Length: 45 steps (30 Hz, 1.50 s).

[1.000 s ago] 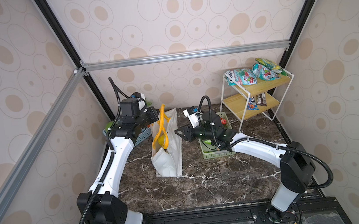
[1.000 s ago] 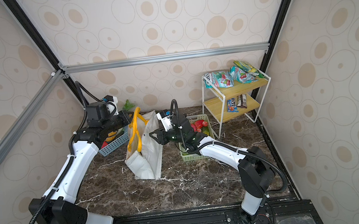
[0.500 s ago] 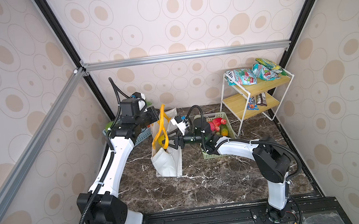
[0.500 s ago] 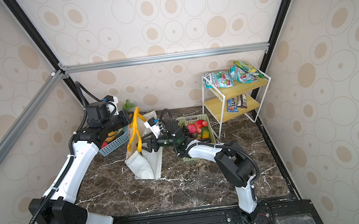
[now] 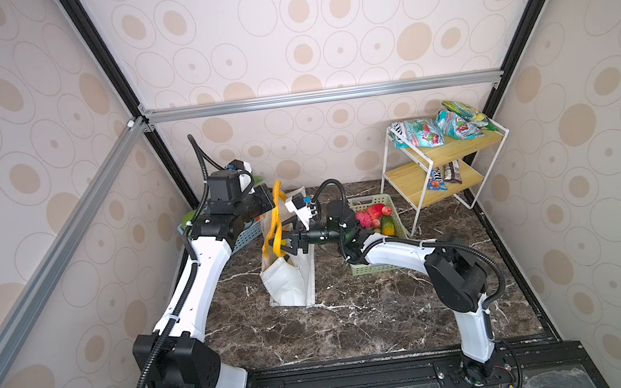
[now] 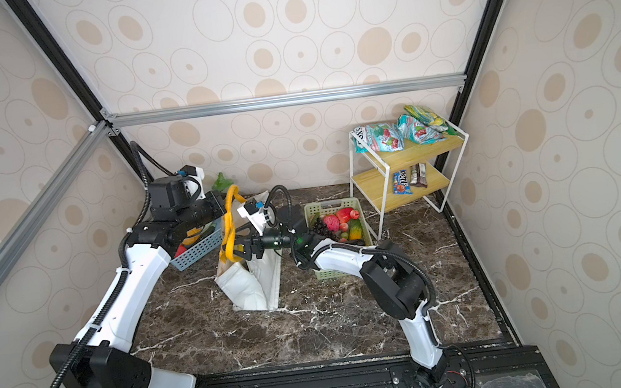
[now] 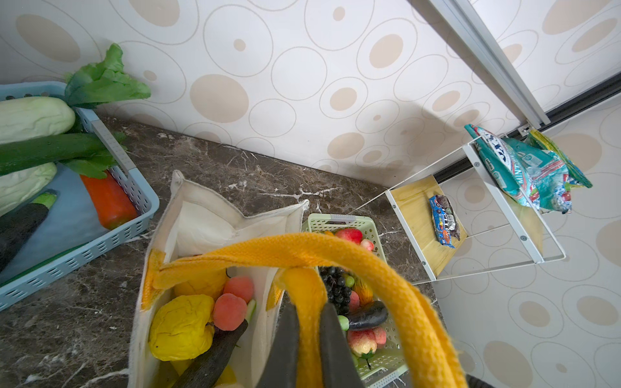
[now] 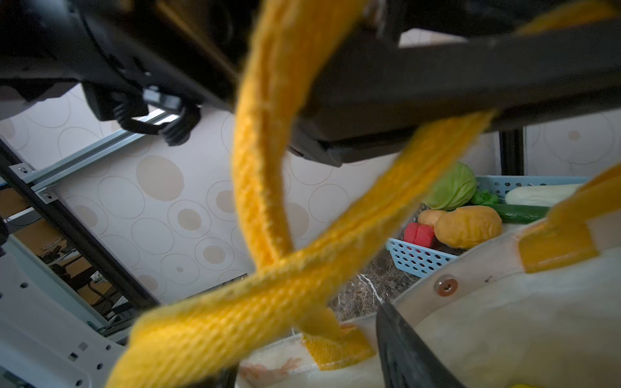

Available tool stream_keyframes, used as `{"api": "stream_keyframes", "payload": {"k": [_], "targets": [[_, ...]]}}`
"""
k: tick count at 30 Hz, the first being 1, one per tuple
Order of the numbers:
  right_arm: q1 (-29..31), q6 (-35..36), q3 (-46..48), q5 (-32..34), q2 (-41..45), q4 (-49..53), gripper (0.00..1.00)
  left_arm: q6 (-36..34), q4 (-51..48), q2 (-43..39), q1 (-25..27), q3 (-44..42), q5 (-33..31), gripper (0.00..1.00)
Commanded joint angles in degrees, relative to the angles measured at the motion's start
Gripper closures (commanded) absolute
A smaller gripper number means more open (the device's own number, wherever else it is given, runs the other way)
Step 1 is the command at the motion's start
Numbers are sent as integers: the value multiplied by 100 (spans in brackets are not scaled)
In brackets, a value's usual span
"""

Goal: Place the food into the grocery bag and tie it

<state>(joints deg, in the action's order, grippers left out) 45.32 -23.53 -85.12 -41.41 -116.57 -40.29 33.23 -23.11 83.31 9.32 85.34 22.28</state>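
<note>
The cream-white grocery bag (image 5: 291, 281) (image 6: 251, 285) stands mid-table with its mouth open. Inside it the left wrist view shows food: a yellow fruit (image 7: 181, 327), two peachy fruits (image 7: 230, 310) and a dark long vegetable (image 7: 215, 356). My left gripper (image 5: 268, 203) (image 7: 308, 304) is shut on one yellow-orange handle strap (image 7: 309, 322) and holds it up above the bag. The two handles (image 5: 276, 222) (image 8: 268, 275) cross each other. My right gripper (image 5: 286, 243) (image 8: 302, 339) is open at the crossed straps over the bag's mouth, one dark finger (image 8: 403, 352) against the bag's rim.
A green basket (image 5: 365, 199) of toy fruit sits right of the bag, under my right forearm. A blue basket (image 7: 84, 248) of vegetables stands at the back left. A white wire rack (image 5: 441, 172) with snack packets fills the back right corner.
My right gripper has travelled left from above the green basket to the bag's handles, and its jaws have widened. The left gripper has kept its hold without moving.
</note>
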Motion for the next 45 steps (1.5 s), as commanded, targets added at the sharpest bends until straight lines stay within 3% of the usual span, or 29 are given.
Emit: {"api": "stream_keyframes", "payload": {"k": [1, 7, 20, 24, 29, 45], "targets": [[38, -12, -341, 222, -159, -154, 36, 43, 167, -140, -34, 139, 104, 94], [37, -173, -643, 282, -347, -163, 41, 47, 153, -177, -36, 107, 100, 95], [38, -399, -668, 288, -250, -479, 40, 70, 235, -190, -37, 9, 103, 95], [38, -458, -698, 326, -278, -478, 49, 85, 251, -208, -31, -37, 85, 95], [33, -495, -475, 468, -224, -470, 73, 63, 246, -226, -36, -51, 63, 95], [5, -648, 598, 1681, 575, 62, 86, -45, 190, -191, -69, -18, -44, 95]]}}
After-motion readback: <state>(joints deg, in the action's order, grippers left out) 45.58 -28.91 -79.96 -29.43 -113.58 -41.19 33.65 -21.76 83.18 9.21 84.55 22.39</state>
